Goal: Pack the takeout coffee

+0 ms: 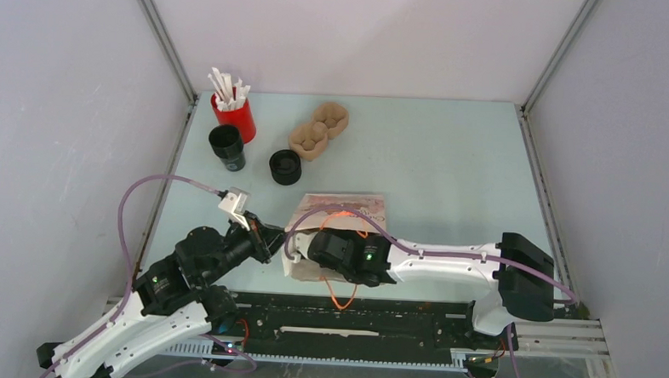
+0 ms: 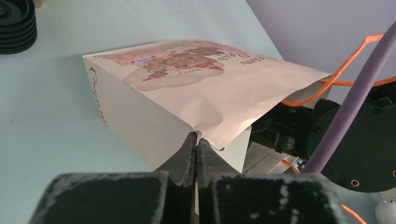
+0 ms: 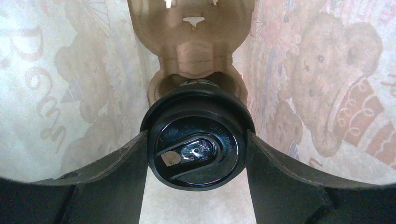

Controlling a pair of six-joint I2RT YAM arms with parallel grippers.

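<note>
One coffee (image 3: 197, 144) sits gripped between the right gripper (image 3: 197, 158)'s wide-set fingers (image 3: 116, 172), its lid facing the wrist, deep inside the bag (image 3: 60, 93) with a brown pulp carrier (image 3: 196, 51) just beyond it. The left gripper (image 2: 196, 140), to the left of the right one, is pinched tight on the edge of the bag's mouth. Well beyond both, on the table (image 1: 452, 160), stand a red cup (image 1: 234, 116) of sticks, a black cup (image 1: 227, 146) and a squat black piece (image 1: 285, 166)
</note>
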